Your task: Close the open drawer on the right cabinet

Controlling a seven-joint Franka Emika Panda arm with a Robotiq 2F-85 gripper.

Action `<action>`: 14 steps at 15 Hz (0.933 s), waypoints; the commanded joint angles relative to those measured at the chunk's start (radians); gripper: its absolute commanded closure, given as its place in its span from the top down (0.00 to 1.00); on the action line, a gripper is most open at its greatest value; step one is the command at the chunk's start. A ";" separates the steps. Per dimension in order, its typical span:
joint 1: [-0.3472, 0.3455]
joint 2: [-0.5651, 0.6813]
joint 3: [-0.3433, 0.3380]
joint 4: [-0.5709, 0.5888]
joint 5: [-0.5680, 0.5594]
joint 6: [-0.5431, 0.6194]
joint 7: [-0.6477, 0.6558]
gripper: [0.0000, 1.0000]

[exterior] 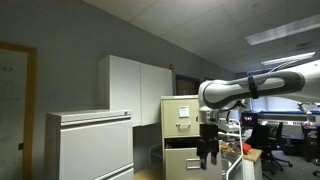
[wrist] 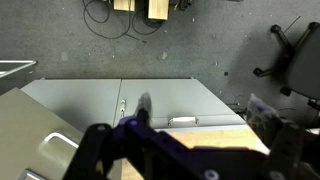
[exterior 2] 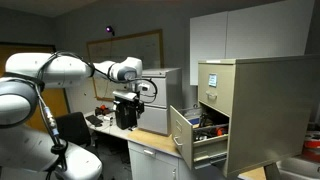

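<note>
The right cabinet (exterior 2: pixel 262 100) is a tall beige-tan filing cabinet with white labels on its upper front; it also shows in an exterior view (exterior: pixel 190 115). Its drawer (exterior 2: pixel 183 133) stands pulled out below the labelled one, with several items inside. It also shows behind the arm in an exterior view (exterior: pixel 180 158). My gripper (exterior 2: pixel 127 115) hangs over a desk, well apart from the drawer front. It also appears in front of the cabinet in an exterior view (exterior: pixel 207 152). In the wrist view the fingers (wrist: pixel 200 108) are spread wide with nothing between them.
A lower white cabinet (exterior: pixel 90 145) stands beside tall white cupboards (exterior: pixel 135 85). A wooden desk top (exterior 2: pixel 150 140) carries clutter under the arm. The wrist view shows a grey panel with a white handle (wrist: pixel 181 121), an office chair (wrist: pixel 295 50) and floor cables (wrist: pixel 115 18).
</note>
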 commanded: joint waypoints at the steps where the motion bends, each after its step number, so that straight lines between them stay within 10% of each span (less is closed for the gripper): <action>1: -0.013 0.002 0.009 0.003 0.006 -0.001 -0.006 1.00; 14: -0.039 0.034 0.035 0.007 -0.014 0.047 0.054 1.00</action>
